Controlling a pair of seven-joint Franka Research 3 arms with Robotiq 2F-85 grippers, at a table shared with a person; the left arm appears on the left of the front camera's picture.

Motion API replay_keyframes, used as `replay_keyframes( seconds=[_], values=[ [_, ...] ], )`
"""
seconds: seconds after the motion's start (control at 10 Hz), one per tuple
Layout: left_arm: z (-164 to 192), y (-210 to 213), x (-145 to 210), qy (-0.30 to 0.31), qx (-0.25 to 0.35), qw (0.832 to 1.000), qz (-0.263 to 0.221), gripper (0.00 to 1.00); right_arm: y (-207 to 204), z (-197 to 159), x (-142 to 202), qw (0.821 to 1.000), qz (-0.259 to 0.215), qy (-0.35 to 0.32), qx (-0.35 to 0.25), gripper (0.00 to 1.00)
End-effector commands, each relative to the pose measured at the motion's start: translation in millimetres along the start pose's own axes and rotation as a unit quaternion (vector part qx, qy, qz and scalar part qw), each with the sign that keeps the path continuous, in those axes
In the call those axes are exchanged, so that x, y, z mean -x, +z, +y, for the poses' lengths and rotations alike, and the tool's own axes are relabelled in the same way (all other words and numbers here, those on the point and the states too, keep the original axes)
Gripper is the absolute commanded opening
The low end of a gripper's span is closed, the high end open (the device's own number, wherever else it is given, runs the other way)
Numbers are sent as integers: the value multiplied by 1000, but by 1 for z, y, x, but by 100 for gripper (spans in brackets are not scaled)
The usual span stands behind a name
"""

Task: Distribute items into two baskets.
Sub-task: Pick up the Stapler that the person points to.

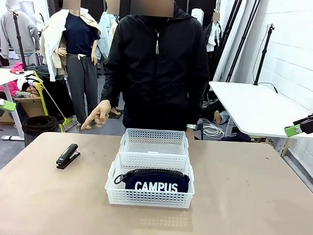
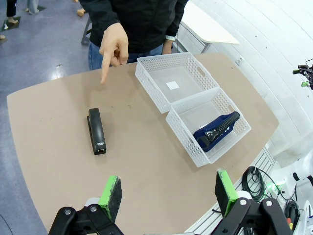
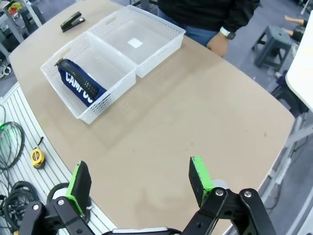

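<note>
Left gripper and right gripper: claws wide apart, empty.
Front: we find them at nine and three o'clock; pouch in the near basket, stapler on the table at its nine o'clock. Wrist views: we see both spread, touching nothing.

The pouch is coloured navy and lettered "CAMPUS" in white; the stapler is seen as black; the near basket and far basket are white, their walls patterned with a fine lattice of holes; the table is finished in plain tan; the left gripper and right gripper are black, padded in bright green; a black jacket is worn by the person; the tape measure is cased in yellow; the floor is coloured grey-blue.
</note>
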State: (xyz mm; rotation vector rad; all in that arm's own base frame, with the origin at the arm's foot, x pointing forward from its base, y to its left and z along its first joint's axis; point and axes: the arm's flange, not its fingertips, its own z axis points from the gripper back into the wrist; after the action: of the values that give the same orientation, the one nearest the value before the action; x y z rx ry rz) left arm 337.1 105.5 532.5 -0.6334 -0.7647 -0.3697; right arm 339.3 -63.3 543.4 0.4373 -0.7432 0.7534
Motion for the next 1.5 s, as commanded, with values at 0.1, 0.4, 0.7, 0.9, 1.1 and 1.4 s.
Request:
replay_keyframes(
  seconds=[0.1, 0.4, 0.7, 0.9, 1.1, 1.4],
  values=[
    [3, 1, 1, -7, 9, 1000, -6, 100, -1, 2, -2, 1000, -4, -3, -4, 100],
    [3, 1, 1, -7, 9, 1000, -6, 100, -1, 2, -2, 1000, -4, -3, -4, 100],
    [13, -17, -28, 5, -16, 999, 34, 100, -1, 2, -2, 1000, -4, -3, -4, 100],
    [23, -38, -55, 4, -34, 997, 69, 100, -1, 2, -2, 1000, -4, -3, -4, 100],
    [35, -60, -79, 17, -45, 993, 107, 100, -1, 2, -2, 1000, -4, -3, -4, 100],
    [63, -104, -105, 21, -71, 986, 152, 100, -1, 2, -2, 1000, -4, -3, -4, 100]
  ],
)
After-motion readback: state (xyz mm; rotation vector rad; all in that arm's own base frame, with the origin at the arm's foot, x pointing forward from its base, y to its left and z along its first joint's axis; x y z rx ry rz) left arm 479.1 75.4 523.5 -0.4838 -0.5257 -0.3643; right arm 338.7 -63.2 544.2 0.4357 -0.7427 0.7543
